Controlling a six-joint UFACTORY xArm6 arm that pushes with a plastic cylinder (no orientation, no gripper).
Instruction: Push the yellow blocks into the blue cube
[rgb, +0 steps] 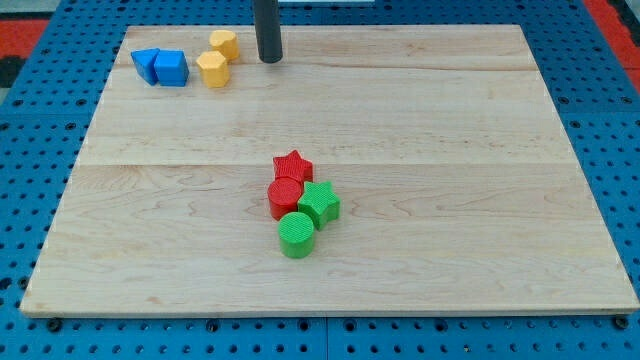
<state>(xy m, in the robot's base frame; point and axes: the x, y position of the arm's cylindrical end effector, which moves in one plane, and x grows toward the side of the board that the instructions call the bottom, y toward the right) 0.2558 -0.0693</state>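
Observation:
Two yellow blocks sit at the view's top left: one yellow hexagon-like block (212, 69) and another yellow block (224, 44) just above and to its right. To their left lie two blue blocks touching each other: a blue cube (172, 68) and a second blue block (147, 64) on its left. The lower yellow block stands a small gap to the right of the blue cube. My tip (269, 59) rests on the board to the right of the yellow blocks, apart from them.
A cluster sits at the board's middle: a red star (293, 166), a red cylinder (285, 197), a green star (320, 203) and a green cylinder (297, 235). The wooden board (450, 150) lies on a blue pegboard surface.

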